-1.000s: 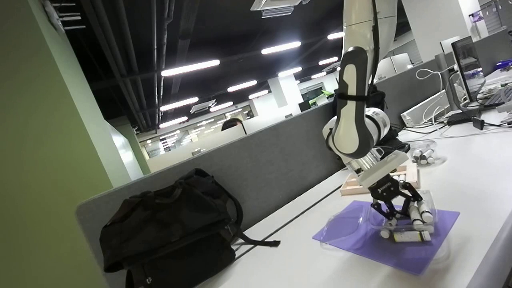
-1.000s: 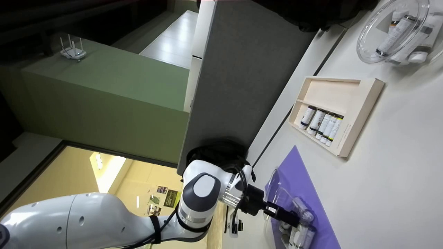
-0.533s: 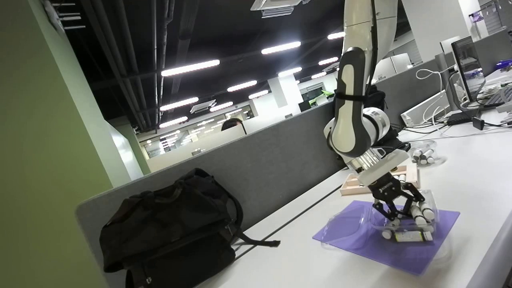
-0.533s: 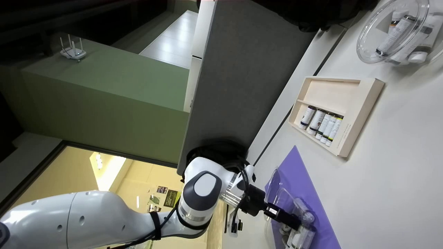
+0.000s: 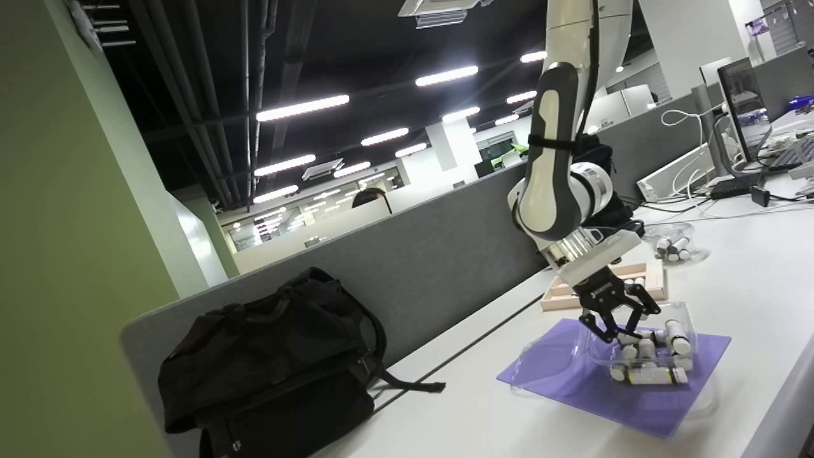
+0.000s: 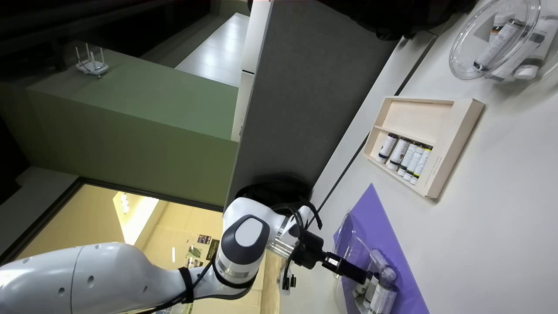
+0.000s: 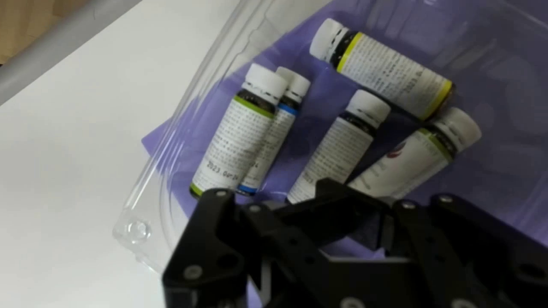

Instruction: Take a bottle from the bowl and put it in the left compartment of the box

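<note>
The bowl is a transparent plastic container on a purple mat; its corner also shows in the wrist view. Several white-capped bottles lie in it, among them a green-banded one, a yellow-banded one and a plain-labelled one. My gripper is shut and holds nothing, low over the bottles; in the wrist view its fingertips hide the lower ends of two bottles. The tan wooden box stands behind the mat. Several bottles lie side by side in one compartment; another compartment shows bare wood.
A transparent lid lies open beside the bowl on the purple mat. Another transparent container with bottles stands beyond the box and shows in both exterior views. A grey partition and black backpack border the table.
My gripper has risen and drawn back, leftward in an exterior view. Bottles by its fingers have shifted; one that leaned against the fingers now lies lower among the others.
</note>
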{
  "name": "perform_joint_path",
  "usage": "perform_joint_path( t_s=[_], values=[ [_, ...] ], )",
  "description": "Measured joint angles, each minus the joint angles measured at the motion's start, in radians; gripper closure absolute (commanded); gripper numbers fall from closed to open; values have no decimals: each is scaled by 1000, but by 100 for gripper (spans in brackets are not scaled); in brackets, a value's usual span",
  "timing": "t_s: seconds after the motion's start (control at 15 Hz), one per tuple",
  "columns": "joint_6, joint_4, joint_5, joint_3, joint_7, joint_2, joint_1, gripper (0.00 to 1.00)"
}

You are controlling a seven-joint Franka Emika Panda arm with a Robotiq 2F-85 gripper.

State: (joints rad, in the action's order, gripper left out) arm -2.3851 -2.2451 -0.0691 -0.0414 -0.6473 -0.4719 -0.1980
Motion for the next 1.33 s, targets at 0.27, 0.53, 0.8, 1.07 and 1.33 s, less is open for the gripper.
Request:
perform_joint_path(
  t_s=[0.27, 0.53, 0.8, 1.07, 1.33],
  values=[
    [4, -11, -35, 21, 40, 62, 4, 100],
    [19, -22, -45, 26, 59, 94, 7, 62],
    [19, -39, -41, 25, 61, 82, 9, 38],
    [-92, -68, 28, 12, 57, 41, -2, 15],
    [-242, -120, 103, -19, 54, 22, -41, 0]
  ],
)
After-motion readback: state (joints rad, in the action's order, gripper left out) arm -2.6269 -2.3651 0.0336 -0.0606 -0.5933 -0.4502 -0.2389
